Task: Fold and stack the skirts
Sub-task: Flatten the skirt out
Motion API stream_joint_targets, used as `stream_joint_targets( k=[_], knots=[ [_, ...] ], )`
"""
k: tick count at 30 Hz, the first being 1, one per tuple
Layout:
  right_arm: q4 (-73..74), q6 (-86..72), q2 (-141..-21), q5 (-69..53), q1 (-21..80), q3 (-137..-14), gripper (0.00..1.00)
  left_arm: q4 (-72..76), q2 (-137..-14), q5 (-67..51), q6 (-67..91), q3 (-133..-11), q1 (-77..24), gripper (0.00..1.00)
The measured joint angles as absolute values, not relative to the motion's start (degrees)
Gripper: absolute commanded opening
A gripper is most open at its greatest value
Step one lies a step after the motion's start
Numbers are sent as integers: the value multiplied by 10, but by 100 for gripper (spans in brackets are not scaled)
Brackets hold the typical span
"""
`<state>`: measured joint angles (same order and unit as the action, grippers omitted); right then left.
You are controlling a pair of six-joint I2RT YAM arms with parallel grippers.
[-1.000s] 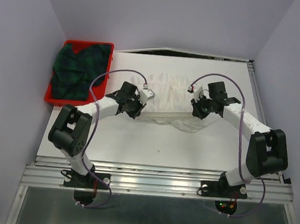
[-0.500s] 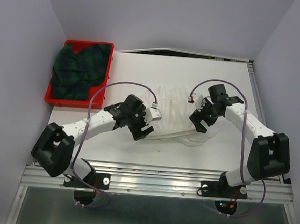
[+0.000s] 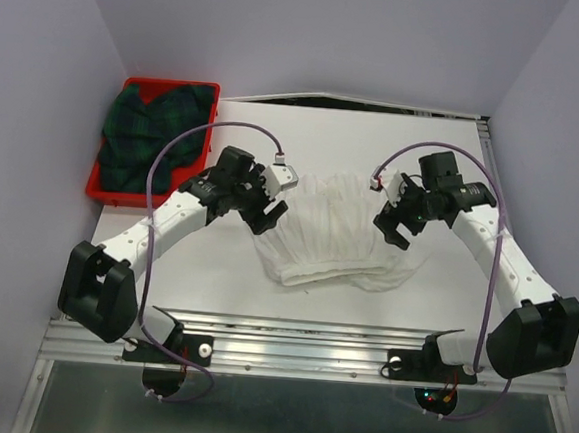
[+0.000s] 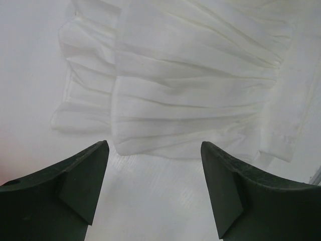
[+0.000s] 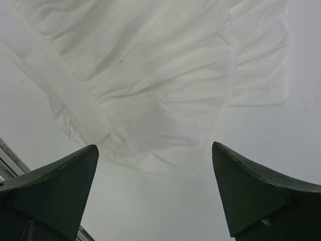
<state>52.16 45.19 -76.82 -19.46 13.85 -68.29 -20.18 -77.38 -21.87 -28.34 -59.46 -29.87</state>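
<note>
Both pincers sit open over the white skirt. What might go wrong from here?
1. The white skirt lies with its layers offset and its near edge rounded, so another fold may come out lopsided.
2. It is layered; the left pincer or right pincer might pinch only the top layer and pull the fold open.
3. The plaid skirt is crumpled in the tray; lifting it might drag the tray.
</note>
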Motion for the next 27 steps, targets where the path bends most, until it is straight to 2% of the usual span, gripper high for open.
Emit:
stream_joint_targets(
  k=[4,6,8,13,17,21,27],
  knots=[
    [528,452,-749,-188,139,-672,96,-204,-806,-225,-287,-594,-281,84],
    [517,419,-746,-175,139,-666,85,-199,-810,-225,-275,-592,-277,78],
    [502,393,-762,-169,139,-669,74,-188,-822,-228,-250,-594,-268,76],
    [456,294,-898,-148,149,-708,63,-147,-877,-248,-141,-595,-190,76],
    [420,254,-985,-95,165,-705,57,-111,-892,-256,-53,-573,-135,72],
    [370,254,-1062,-30,170,-706,54,-69,-898,-268,3,-554,-130,65],
    [320,296,-1153,40,170,-825,54,-6,-872,-301,44,-483,-130,62]
  ],
)
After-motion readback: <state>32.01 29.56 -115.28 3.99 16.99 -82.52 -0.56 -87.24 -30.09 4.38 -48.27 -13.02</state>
